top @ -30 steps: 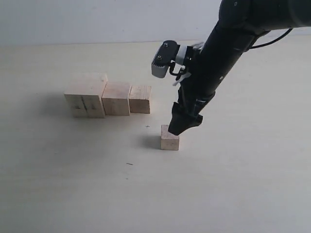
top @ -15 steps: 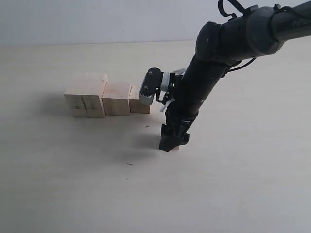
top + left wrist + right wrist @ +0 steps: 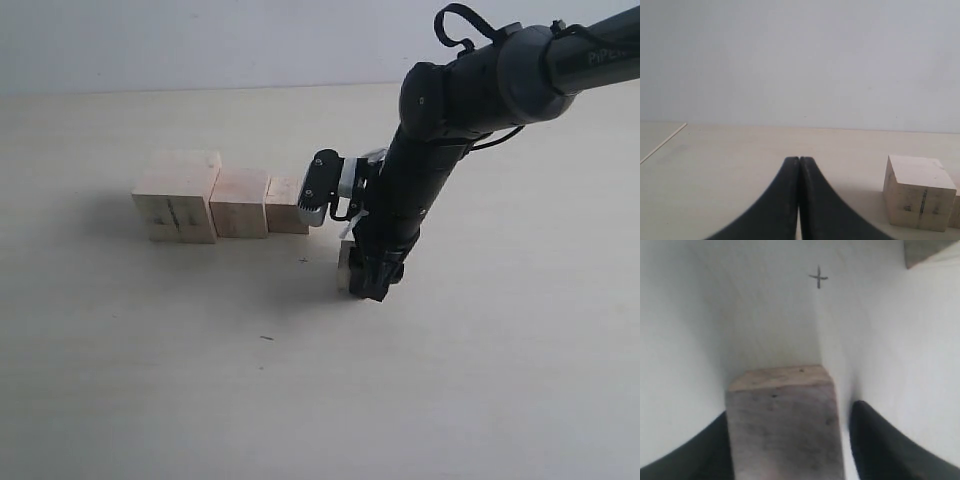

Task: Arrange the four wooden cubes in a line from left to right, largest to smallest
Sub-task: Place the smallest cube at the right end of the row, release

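Three of the four wooden cubes stand in a touching row: the largest cube (image 3: 178, 200) on the left, a medium cube (image 3: 240, 203), then a smaller cube (image 3: 285, 205). The smallest cube (image 3: 345, 268) sits apart in front of the row's right end, mostly hidden by my right gripper (image 3: 368, 282). In the right wrist view that smallest cube (image 3: 785, 420) stands between the jaws of the right gripper (image 3: 790, 412); one finger is against it and a narrow gap shows at the other. My left gripper (image 3: 799, 159) is shut and empty, with the largest cube (image 3: 915, 200) well ahead of it, off to the right.
A small pencilled cross (image 3: 303, 261) marks the pale tabletop (image 3: 150, 380) just left of the smallest cube, and a short dark mark (image 3: 266, 338) lies nearer the front. A corner of the row's smaller cube (image 3: 925, 250) shows in the right wrist view.
My right arm has come down from above the smallest cube, so its jaws now straddle the cube and have narrowed. The three-cube row has not moved.
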Controlling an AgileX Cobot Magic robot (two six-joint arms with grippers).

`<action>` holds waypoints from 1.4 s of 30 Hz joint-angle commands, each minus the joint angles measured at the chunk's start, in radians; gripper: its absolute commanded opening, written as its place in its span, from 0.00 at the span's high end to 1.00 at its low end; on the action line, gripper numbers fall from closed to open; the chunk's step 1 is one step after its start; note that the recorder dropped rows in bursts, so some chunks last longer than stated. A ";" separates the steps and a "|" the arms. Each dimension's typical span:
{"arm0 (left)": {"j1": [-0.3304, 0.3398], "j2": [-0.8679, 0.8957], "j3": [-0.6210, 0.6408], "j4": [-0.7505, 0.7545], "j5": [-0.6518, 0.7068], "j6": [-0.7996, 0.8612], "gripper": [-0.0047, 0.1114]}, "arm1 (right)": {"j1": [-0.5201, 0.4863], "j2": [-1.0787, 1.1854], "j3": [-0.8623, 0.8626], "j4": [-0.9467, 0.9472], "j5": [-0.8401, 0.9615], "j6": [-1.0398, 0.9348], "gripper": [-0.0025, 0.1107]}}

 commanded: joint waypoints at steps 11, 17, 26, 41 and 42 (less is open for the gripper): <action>0.002 -0.007 0.003 -0.010 -0.004 0.005 0.94 | 0.001 -0.082 0.002 -0.021 -0.017 0.004 0.98; 0.002 -0.007 0.003 -0.010 -0.004 0.005 0.94 | -0.001 -0.102 -0.080 -0.054 -0.020 0.004 0.98; 0.002 -0.007 0.003 -0.010 -0.004 0.005 0.94 | -0.001 -0.016 -0.182 -0.134 -0.026 0.004 0.98; 0.002 -0.007 0.003 -0.010 -0.004 0.005 0.94 | -0.001 0.128 -0.293 -0.151 -0.027 -0.004 0.98; 0.002 -0.007 0.003 -0.010 -0.004 0.005 0.94 | -0.001 0.136 -0.296 -0.151 -0.027 -0.009 0.98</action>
